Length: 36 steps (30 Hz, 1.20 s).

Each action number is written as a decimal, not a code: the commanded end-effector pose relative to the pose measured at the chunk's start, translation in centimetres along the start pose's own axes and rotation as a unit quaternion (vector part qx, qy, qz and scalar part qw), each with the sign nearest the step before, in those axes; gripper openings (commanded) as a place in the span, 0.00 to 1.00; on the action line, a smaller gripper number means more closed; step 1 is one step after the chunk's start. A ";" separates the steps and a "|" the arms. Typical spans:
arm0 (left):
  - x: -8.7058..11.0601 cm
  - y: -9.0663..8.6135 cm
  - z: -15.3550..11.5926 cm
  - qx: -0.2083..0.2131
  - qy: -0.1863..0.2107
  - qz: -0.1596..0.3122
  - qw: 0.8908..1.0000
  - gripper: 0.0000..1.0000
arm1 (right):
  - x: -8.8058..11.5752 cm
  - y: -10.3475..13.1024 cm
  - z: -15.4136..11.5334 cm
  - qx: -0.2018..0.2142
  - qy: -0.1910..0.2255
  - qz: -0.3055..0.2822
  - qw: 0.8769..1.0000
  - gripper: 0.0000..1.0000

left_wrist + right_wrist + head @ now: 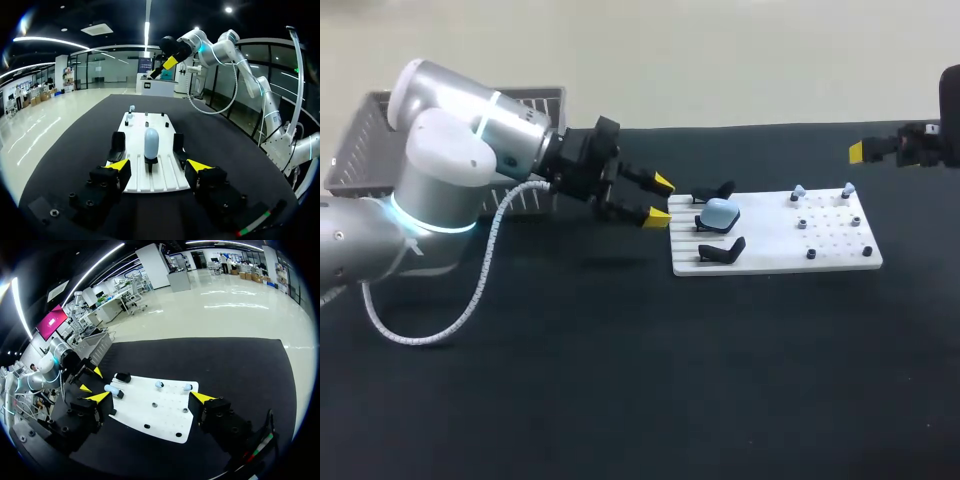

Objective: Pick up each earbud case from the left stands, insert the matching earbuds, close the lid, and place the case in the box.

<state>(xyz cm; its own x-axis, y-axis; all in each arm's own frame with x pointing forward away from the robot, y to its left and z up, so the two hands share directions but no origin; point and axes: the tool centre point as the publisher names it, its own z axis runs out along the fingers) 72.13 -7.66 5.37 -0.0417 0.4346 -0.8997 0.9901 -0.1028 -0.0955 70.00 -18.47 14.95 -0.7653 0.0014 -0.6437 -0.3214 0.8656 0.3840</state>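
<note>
Head view: the left end effector (659, 200) hangs just beside the left edge of the white board (840, 252), fingers spread wide, holding nothing. A blue case (720, 213) sits on the board between two black stands (722, 251). Over the far right of the desk (620, 380), the right end effector (150, 398) gapes wide too, empty.

The case (720, 213) sits at the board's (770, 255) left end, with one stand (722, 250) before it and another stand (715, 192) behind. The earbuds (798, 191) stand at the board's far right edge. The basket (358, 150) lies far left.
</note>
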 end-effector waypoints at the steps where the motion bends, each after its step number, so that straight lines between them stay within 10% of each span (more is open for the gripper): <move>1: 0.2 0.5 0.6 0.009 -0.001 -0.001 1.000 0.80 | 0.0 0.0 0.0 0.001 0.000 0.000 1.000 1.00; 36: -0.1 1.2 4.4 0.051 -0.001 -0.008 0.999 0.68 | 0.0 0.0 0.0 0.001 0.000 0.000 1.000 1.00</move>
<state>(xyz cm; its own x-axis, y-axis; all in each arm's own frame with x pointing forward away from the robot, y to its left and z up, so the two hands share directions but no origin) 72.39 -11.49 3.67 -0.0571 0.4336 -0.8993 0.9720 -0.1813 -0.1492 70.00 -18.47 14.95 -0.7653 0.0013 -0.6437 -0.3214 0.8656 0.3839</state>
